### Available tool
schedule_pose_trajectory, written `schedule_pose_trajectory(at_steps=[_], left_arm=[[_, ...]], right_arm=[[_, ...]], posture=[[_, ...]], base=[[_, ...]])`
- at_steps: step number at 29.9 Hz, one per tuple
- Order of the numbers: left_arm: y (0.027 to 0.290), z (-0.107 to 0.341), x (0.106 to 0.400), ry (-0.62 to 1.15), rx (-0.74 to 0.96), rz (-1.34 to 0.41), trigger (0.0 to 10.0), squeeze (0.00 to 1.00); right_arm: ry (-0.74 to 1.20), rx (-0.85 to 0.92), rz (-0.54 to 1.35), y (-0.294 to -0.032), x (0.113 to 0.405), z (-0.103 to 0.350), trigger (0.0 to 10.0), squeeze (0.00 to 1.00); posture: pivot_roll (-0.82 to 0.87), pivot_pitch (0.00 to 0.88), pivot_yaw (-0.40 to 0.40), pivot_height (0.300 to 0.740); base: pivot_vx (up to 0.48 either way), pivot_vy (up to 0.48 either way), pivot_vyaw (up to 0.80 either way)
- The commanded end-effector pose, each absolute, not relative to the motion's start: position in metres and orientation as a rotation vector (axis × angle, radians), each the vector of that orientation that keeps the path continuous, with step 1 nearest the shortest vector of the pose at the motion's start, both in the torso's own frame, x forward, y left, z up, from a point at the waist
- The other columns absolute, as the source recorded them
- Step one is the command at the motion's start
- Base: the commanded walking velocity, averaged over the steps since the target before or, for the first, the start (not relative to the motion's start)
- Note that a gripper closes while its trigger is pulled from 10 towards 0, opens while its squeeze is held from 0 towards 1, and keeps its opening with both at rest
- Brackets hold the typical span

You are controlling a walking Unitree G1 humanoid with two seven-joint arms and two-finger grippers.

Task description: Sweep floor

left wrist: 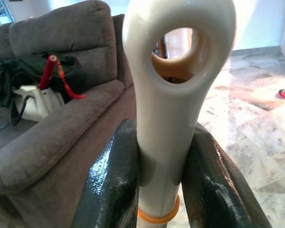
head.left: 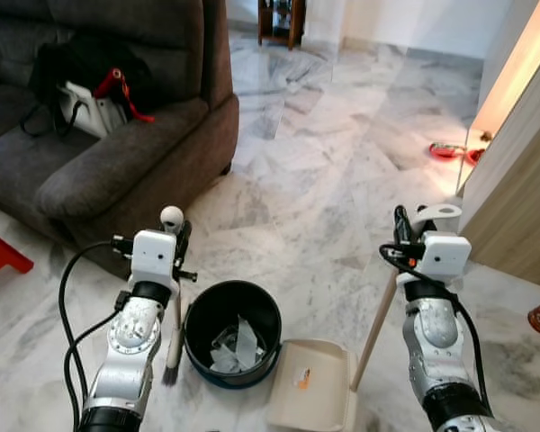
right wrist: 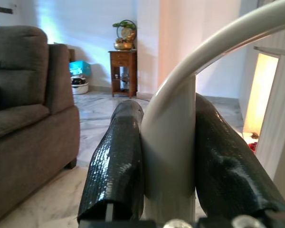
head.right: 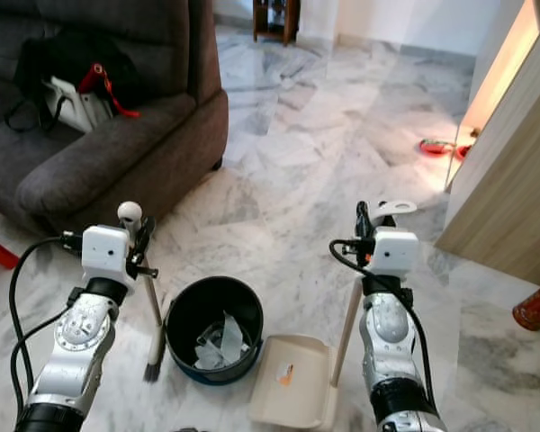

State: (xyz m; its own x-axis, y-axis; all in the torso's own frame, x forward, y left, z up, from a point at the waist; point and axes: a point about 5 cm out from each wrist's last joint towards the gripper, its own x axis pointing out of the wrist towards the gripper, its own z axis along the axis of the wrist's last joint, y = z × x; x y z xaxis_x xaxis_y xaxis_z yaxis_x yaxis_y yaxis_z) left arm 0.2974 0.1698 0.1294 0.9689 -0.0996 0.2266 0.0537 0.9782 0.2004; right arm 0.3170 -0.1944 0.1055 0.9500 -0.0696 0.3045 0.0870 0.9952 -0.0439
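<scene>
Grey sofa (head.left: 99, 135) fills upper left of the head frame, a black bag (head.left: 81, 67) on its seat. Marble floor (head.left: 324, 162) runs through the centre. Black bin (head.left: 232, 333) sits at lower centre, beige dustpan (head.left: 313, 396) just beside it to the right.

The right wrist view adds a wooden side table (right wrist: 123, 71) with a plant against the far wall.

My left gripper (head.left: 180, 241) is clamped on the brush handle (left wrist: 166, 123); long axis near upright, bristles (head.left: 172, 371) down on the floor, left of the bin.

My right gripper (head.left: 403, 223) is clamped on the dustpan handle (right wrist: 170, 152), which slants up and right from the pan.

Bright daylight w/ warm glow at right, floor (head.left: 342, 135) glare, frames sharp.
</scene>
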Motion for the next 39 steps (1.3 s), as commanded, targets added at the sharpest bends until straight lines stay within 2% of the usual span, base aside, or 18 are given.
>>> schedule_pose_trajectory(at_steps=[1, 39], left_arm=[[0.1658, 0.1334, 0.2970, -0.265, 0.176, -0.096, 10.0, 0.00], [0.1645, 0.1327, 0.2962, -0.265, 0.166, -0.092, 10.0, 0.00]], right_arm=[[-0.336, -0.059, -0.069, -0.1914, 0.3198, 0.1116, 10.0, 0.00], [-0.325, -0.064, -0.064, -0.1950, 0.3203, 0.1116, 10.0, 0.00]], posture=[[0.14, 0.054, 0.008, 0.740], [0.13, 0.075, -0.004, 0.740]], base=[[-0.255, 0.000, 0.00], [-0.297, 0.000, 0.00]])
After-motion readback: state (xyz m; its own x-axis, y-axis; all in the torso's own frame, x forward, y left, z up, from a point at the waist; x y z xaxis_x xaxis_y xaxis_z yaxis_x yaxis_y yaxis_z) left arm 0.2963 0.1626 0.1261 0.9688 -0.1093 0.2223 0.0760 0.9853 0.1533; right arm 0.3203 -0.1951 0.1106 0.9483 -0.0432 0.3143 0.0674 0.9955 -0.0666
